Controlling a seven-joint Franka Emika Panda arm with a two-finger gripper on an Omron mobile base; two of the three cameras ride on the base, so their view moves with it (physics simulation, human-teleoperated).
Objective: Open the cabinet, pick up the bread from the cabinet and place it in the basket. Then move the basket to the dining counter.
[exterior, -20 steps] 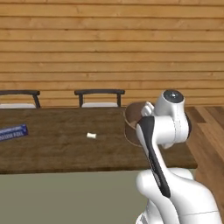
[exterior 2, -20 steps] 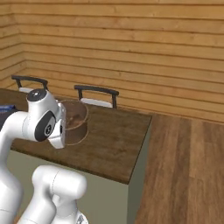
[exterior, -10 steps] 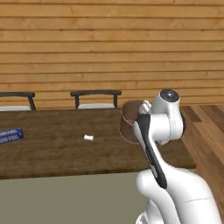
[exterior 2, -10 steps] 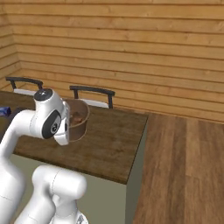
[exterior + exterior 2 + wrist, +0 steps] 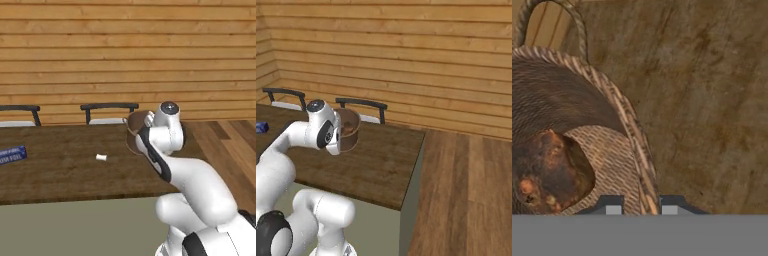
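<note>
Over the last second both base views barely shifted, so the base had hardly driven and the chairs (image 5: 108,112) and the counter's end sat at nearly the same places in the pictures; the arm and its load had moved against the robot. The gripper (image 5: 641,206) was pinched on the rim of the basket (image 5: 577,135), one finger tip inside the woven wall and the other outside it, with the rim strand running up between them in the hand view. From the gripper the basket spread away to the left and ahead, its bowl open toward the camera, and the bread (image 5: 547,172), a dark brown crusty lump, lay on the basket floor just left of the inner finger tip. To the right of the gripper and beyond it lay the bare grain of the dining counter (image 5: 712,100). In the right base view the basket (image 5: 348,129) hung at the hand, above the dining counter (image 5: 381,165) near its far end, and whether its base touched the wood could not be told. In the left base view the basket (image 5: 136,131) showed partly behind the arm's wrist. Well off to the gripper's left on the counter lay a small white thing (image 5: 101,157) and, farther still, a blue packet (image 5: 12,154).
</note>
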